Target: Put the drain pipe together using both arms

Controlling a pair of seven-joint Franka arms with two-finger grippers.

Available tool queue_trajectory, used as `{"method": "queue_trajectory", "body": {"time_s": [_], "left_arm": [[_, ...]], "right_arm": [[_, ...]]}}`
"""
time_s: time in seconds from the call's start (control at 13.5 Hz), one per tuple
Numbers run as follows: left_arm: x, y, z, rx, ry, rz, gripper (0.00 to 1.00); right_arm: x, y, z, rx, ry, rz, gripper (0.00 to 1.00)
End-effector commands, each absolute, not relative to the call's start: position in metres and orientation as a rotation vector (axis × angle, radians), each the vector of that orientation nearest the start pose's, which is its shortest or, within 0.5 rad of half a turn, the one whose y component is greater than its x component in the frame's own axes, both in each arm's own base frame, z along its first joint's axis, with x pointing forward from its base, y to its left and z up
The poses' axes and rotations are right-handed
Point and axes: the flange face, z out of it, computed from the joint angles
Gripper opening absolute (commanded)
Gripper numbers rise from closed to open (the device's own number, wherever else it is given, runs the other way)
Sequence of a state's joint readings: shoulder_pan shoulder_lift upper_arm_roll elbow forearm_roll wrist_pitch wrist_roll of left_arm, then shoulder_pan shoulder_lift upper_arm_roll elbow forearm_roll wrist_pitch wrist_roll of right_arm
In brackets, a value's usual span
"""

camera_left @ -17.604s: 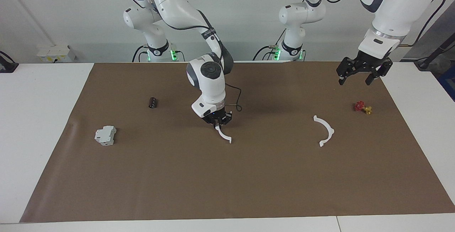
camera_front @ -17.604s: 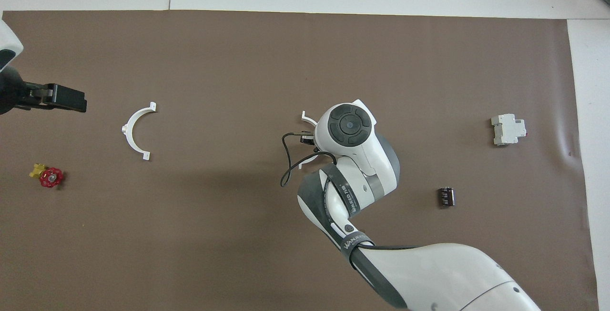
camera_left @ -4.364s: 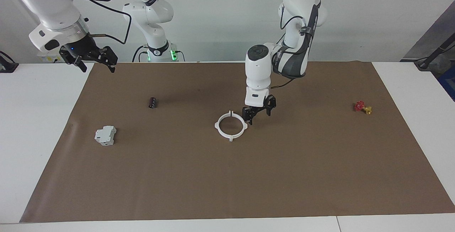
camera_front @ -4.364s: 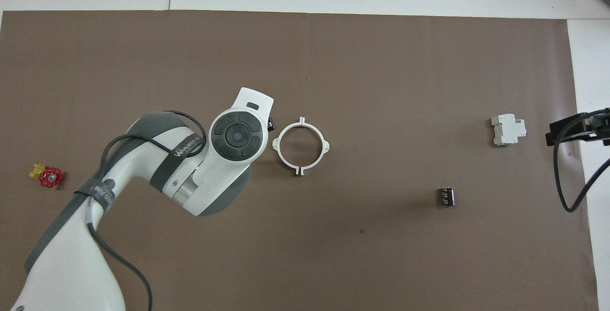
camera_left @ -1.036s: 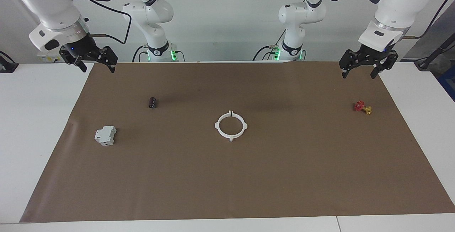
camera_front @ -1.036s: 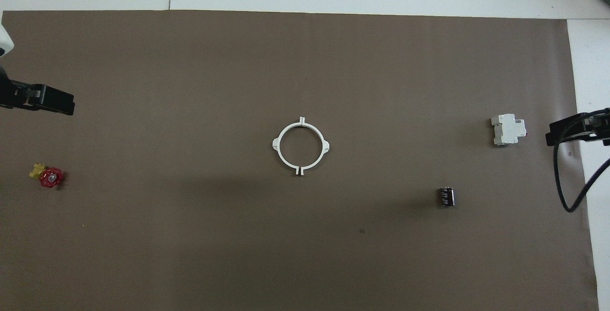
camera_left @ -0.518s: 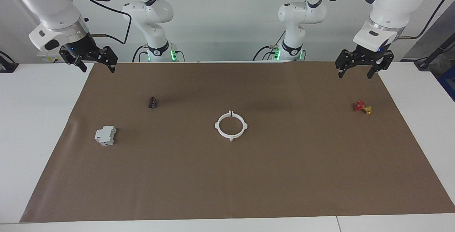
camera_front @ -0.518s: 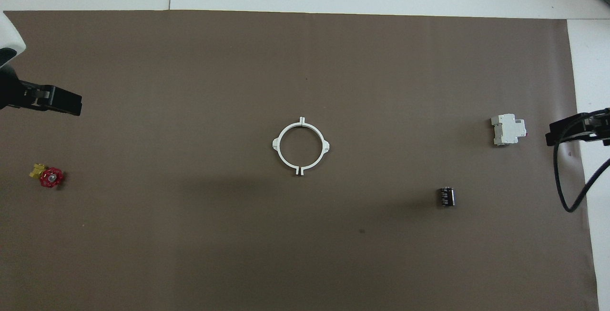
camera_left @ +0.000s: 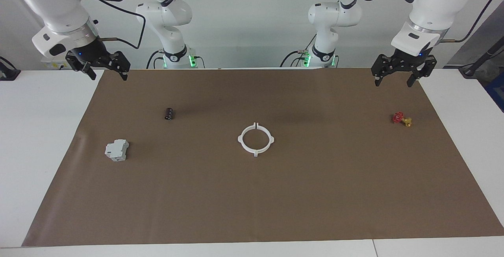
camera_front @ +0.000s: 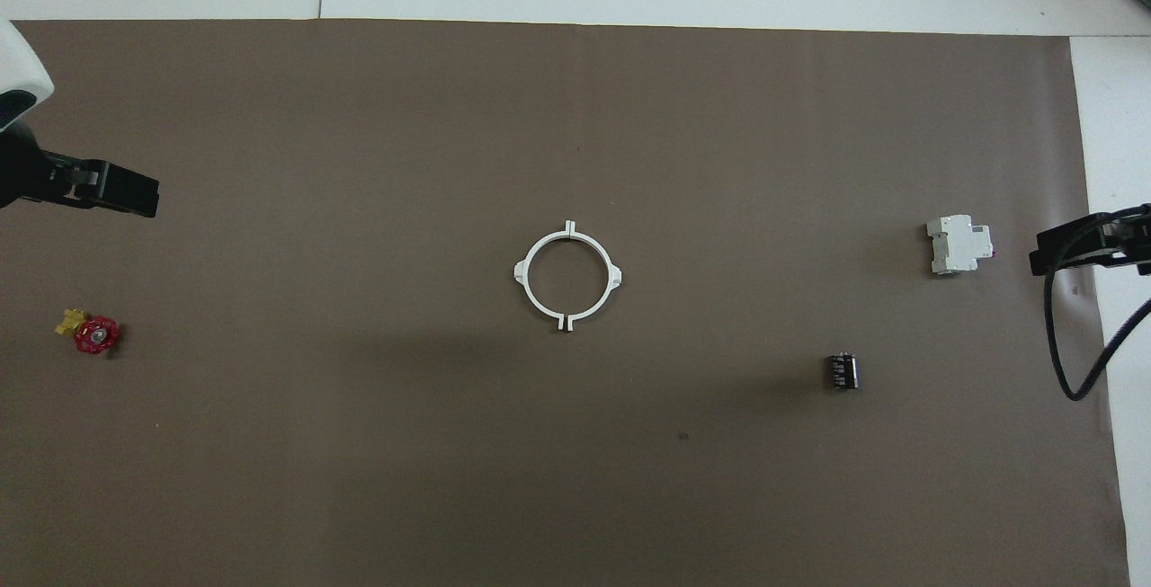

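Table (camera_left: 35, 139): I see a white table with a big brown mat (camera_left: 315, 194) on it.
Left arm: I see it wait, raised over the mat at its own end, well away from the edge closest to the robots.
Right arm: it waits too, raised by the mat's edge at its own end, about midway along it.
Left gripper (camera_left: 393, 79): its two fingers are spread wide and hold nothing.
Right gripper (camera_left: 107, 75): spread wide too, holding nothing.
Drain pipe (camera_left: 256, 139): I see the two white half-rings lie flat in the middle of the mat, put together as one ring.
Grey-white block (camera_left: 117, 150): near the mat's edge at the right arm's end.
Red and yellow valve (camera_left: 401, 119): near the mat's edge at the left arm's end.
Black cylinder (camera_left: 169, 113): between the block and the edge closest to the robots.
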State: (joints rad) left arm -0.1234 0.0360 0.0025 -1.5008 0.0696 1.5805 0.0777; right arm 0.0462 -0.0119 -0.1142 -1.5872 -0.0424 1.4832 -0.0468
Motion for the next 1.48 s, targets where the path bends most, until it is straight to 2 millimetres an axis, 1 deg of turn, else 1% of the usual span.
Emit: {"method": "queue_trajectory", "body": {"time_s": [0.0, 0.15, 0.22, 0.37, 0.44, 0.52, 0.59, 0.67, 0.89, 1.18, 1.26, 1.41], "left_arm": [[0.562, -0.065, 0.640, -3.055, 0.308, -0.013, 1.00], [0.557, -0.066, 0.641, -3.087, 0.307, 0.027, 1.00], [0.555, -0.068, 0.645, -3.098, 0.312, 0.013, 1.00], [0.555, -0.071, 0.644, -3.144, 0.316, 0.013, 1.00], [0.557, -0.068, 0.638, -3.177, 0.302, 0.016, 1.00], [0.557, -0.066, 0.623, -3.179, 0.293, 0.055, 1.00], [0.558, -0.067, 0.622, -3.179, 0.295, 0.053, 1.00], [0.557, -0.068, 0.627, -3.175, 0.301, 0.050, 1.00], [0.559, -0.068, 0.626, -3.132, 0.304, 0.036, 1.00], [0.559, -0.067, 0.624, -3.128, 0.303, 0.041, 1.00], [0.560, -0.067, 0.625, -3.129, 0.296, 0.029, 1.00], [0.575, -0.065, 0.634, -3.132, 0.253, -0.158, 1.00]], "right_arm": [[0.533, -0.042, 0.617, -3.161, 0.055, 0.146, 1.00], [0.533, -0.042, 0.617, -3.162, 0.057, 0.143, 1.00], [0.533, -0.042, 0.617, -3.163, 0.055, 0.146, 1.00], [0.533, -0.042, 0.617, -3.161, 0.055, 0.146, 1.00], [0.533, -0.042, 0.617, -3.161, 0.052, 0.146, 1.00], [0.533, -0.042, 0.616, -3.161, 0.055, 0.148, 1.00], [0.533, -0.042, 0.616, -3.161, 0.053, 0.148, 1.00], [0.533, -0.042, 0.616, -3.161, 0.055, 0.148, 1.00], [0.533, -0.042, 0.617, -3.162, 0.053, 0.143, 1.00], [0.533, -0.042, 0.617, -3.161, 0.055, 0.146, 1.00], [0.533, -0.042, 0.617, -3.161, 0.055, 0.146, 1.00], [0.533, -0.042, 0.617, -3.161, 0.052, 0.146, 1.00]]}}
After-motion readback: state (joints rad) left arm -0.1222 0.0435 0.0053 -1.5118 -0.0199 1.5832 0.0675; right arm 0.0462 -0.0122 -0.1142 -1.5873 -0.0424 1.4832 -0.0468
